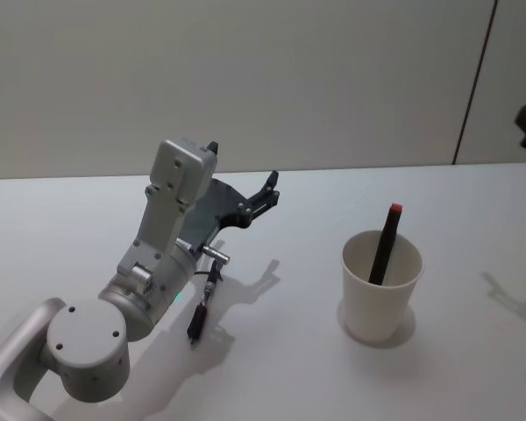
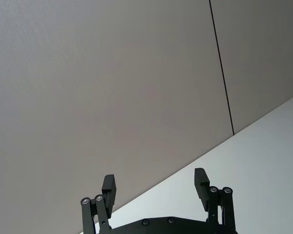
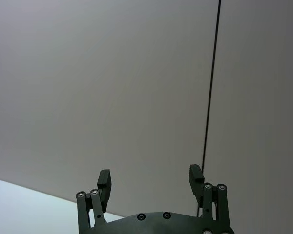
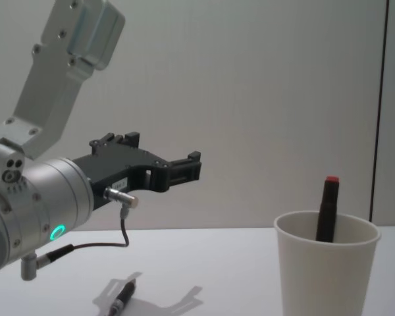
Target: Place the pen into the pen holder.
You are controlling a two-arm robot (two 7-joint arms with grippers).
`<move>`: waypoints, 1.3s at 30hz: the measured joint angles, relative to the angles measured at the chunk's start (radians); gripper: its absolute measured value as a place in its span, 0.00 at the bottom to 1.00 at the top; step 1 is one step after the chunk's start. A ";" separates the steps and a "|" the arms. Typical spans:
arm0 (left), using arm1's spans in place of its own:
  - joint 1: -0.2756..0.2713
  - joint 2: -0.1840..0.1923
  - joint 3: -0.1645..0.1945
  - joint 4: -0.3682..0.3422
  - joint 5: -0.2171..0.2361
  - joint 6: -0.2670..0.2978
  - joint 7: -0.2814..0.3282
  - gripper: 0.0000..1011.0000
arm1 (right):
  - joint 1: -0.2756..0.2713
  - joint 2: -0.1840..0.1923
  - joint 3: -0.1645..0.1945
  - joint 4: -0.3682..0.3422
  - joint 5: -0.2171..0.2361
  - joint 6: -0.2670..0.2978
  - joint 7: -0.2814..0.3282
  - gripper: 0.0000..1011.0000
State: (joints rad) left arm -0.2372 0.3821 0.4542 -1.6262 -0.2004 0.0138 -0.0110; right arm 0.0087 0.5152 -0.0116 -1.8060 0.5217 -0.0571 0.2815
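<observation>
Both left claw [image 2: 155, 181] and right claw [image 3: 150, 174] gape empty; steer them clear of the pen [image 1: 387, 241] standing in the pen holder [image 1: 377, 307].

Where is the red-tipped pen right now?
In the head view the pen stands tilted inside the pen holder, on the right of the table, red tip above the rim, well right of the left gripper.

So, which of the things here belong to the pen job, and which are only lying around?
Belongs to the job:
- pen, standing inside the pen holder
- pen holder, upright on the table
- left gripper, open, raised above the table

Just around:
- right gripper, open, idle
- thin dark object below the left arm; cannot tell what it is
</observation>
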 joint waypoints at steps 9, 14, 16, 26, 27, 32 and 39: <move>0.000 0.000 0.000 0.000 0.000 0.000 0.000 0.99 | 0.026 0.080 0.047 0.034 0.022 0.140 0.027 0.99; 0.000 0.000 0.000 0.000 0.000 0.000 0.000 0.99 | 0.043 0.117 0.065 0.060 0.022 0.215 0.048 0.99; 0.000 0.000 0.000 0.000 0.000 0.000 0.000 0.99 | 0.054 0.135 0.072 0.076 0.020 0.246 0.059 0.99; 0.012 0.017 -0.005 -0.027 0.001 0.049 -0.013 0.99 | 0.082 0.177 0.087 0.117 0.009 0.327 0.088 0.99; 0.015 0.022 -0.007 -0.036 -0.001 0.065 -0.016 0.99 | 0.084 0.180 0.088 0.119 0.008 0.331 0.089 0.99; 0.033 0.043 -0.014 -0.067 -0.017 0.120 -0.025 0.99 | 0.091 0.192 0.093 0.129 0.005 0.353 0.097 0.99; 0.065 0.079 -0.029 -0.110 -0.059 0.206 -0.025 0.99 | 0.097 0.201 0.096 0.138 0.003 0.370 0.103 0.99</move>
State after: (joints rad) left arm -0.1726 0.4609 0.4255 -1.7362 -0.2597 0.2201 -0.0360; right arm 0.1055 0.7163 0.0848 -1.6680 0.5251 0.3128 0.3847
